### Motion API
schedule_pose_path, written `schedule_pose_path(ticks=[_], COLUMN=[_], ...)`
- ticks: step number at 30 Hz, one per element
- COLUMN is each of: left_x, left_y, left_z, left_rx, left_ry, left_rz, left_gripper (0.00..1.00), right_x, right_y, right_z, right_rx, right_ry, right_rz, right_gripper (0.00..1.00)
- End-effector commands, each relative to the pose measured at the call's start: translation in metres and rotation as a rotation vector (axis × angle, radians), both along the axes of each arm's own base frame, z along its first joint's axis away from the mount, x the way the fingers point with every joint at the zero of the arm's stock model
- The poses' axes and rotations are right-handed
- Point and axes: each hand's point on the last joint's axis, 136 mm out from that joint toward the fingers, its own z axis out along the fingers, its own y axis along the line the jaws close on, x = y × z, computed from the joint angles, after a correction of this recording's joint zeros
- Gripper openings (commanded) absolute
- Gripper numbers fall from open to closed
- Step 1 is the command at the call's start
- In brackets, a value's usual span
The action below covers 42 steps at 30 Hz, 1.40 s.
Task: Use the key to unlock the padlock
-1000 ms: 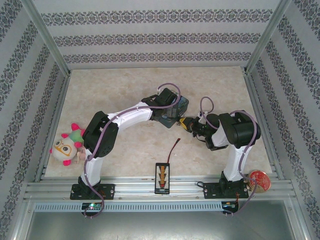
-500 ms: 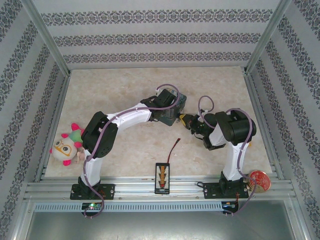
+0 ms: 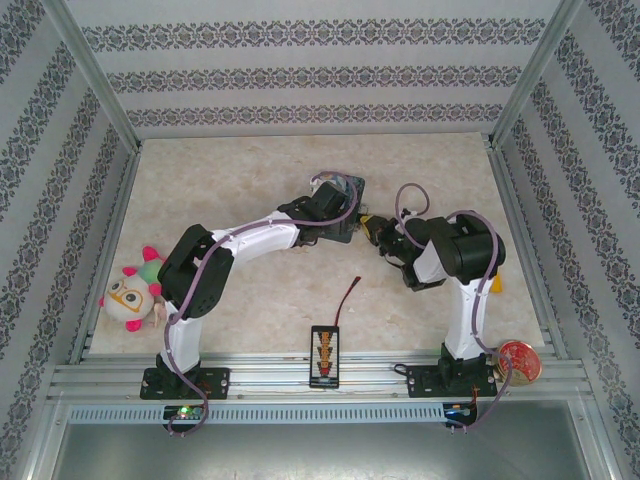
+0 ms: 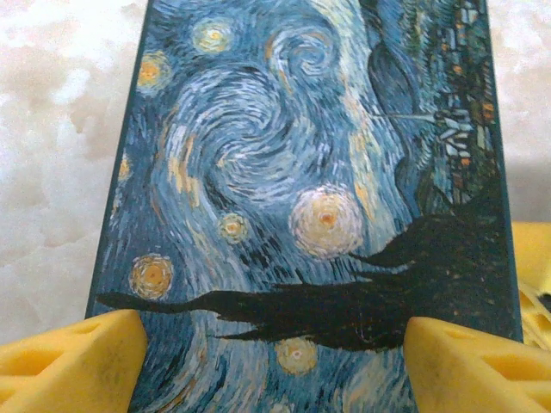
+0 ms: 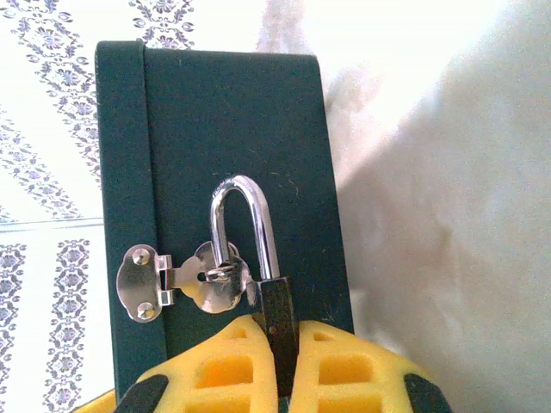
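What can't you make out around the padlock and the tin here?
- Keyhole of the padlock: right wrist view, buried between the right gripper's fingers.
- Whether the left gripper presses the tin: left wrist view, fingertips cut by the bottom edge.
- Top view: padlock too small to pick out.

The padlock (image 5: pixel 275 311) has a polished metal shackle (its body dark and matt), while the tin (image 5: pixel 232 112) looks smooth and matt-painted.

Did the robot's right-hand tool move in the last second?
Yes. The right tool has shifted toward the far wall, farther from the black connector board at the near edge.
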Motion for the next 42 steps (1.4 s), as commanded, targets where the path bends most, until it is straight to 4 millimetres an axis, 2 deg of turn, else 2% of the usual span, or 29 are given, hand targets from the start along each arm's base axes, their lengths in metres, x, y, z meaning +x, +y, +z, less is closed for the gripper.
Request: schedule_pose_path(ticks=[1, 7, 11, 13, 17, 20, 23, 28, 34, 37, 42], left_x=[-0.057, -0.063, -0.06, -0.051, -0.022, 0.0, 0.025, 0.047, 0.06, 0.061, 0.058], left_y=[0.037, 0.038, 0.035, 0.031, 0.02, 0.018, 0.02, 0.013, -0.004, -0.01, -0.005], left_z=[-0.085, -0.092, -0.085, -0.067, -0.007, 0.031, 0.045, 0.024, 0.005, -0.004, -0.023], left_rx=[0.143, 0.132, 0.109, 0.094, 0.039, 0.045, 0.15, 0.278, 0.277, 0.275, 0.31], left_ry=[0.305, 0.323, 0.307, 0.265, 0.124, 0.018, 0.003, 0.113, 0.187, 0.209, 0.249], left_rz=[-0.013, -0.015, -0.011, -0.012, 0.011, 0.044, 0.068, 0.026, -0.053, -0.081, -0.082], left_gripper=[0.79, 0.77, 0.78, 0.83, 1.0, 0.99, 0.99, 0.99, 0.99, 0.99, 0.99], right_x=[0.032, 0.055, 0.057, 0.05, 0.03, 0.023, 0.018, 0.014, 0.015, 0.015, 0.016], right_y=[-0.024, -0.008, 0.009, 0.012, 0.012, 0.011, 0.01, 0.009, 0.011, 0.011, 0.011], right_z=[0.01, 0.041, 0.052, 0.048, 0.037, 0.031, 0.028, 0.027, 0.027, 0.026, 0.025], right_rx=[-0.014, -0.012, -0.004, -0.028, -0.062, -0.064, -0.057, -0.061, -0.056, -0.053, -0.049], right_ry=[-0.061, -0.144, -0.148, -0.125, -0.1, -0.089, -0.083, -0.081, -0.081, -0.079, -0.078], right_rz=[-0.165, -0.125, -0.07, -0.063, -0.063, -0.069, -0.073, -0.075, -0.07, -0.072, -0.077], right_gripper=[0.0, 0.0, 0.0, 0.0, 0.0, 0.0, 0.0, 0.0, 0.0, 0.0, 0.0])
